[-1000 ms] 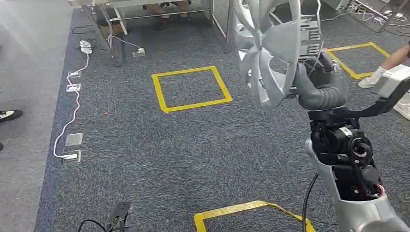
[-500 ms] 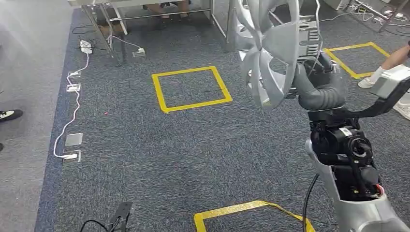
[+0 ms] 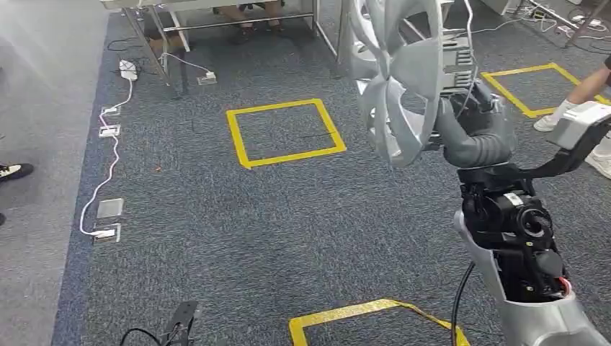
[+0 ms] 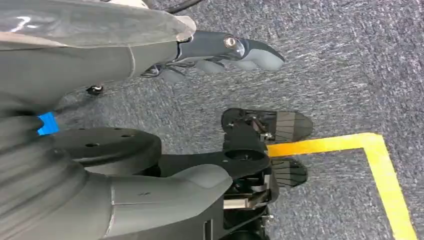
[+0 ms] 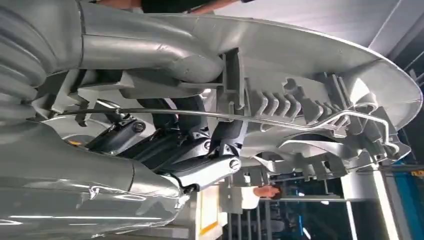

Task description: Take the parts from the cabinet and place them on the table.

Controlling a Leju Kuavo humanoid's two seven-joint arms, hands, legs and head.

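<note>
A yellow tape square [image 3: 285, 132] is lying on the grey carpet [image 3: 238, 231]. A white cable [image 3: 109, 169] is running along the carpet's edge, and a person's white shoe [image 3: 549, 122] is standing near another tape square [image 3: 533, 86].

1. Fan part [image 3: 400, 79]: top cut off by head view's upper edge; its blades hide most of the right robot hand [image 3: 461, 108] behind it.
2. Right wrist view: fan part [image 5: 310, 115] runs past the frame edge; fingers [image 5: 200, 145] partly hidden behind its ribs, grip contact hard to make out.
3. Left robot hand [image 4: 220, 52]: fingers partly covered by its own grey cover; curled or spread, can't tell.
4. Person [image 3: 583, 94] at head view's right edge: leg & shoe only, rest cut off.
5. Counter [image 3: 209, 6] at top: legs & front edge only.
6. Shoe [image 3: 14, 171] at left edge, cut off.
</note>
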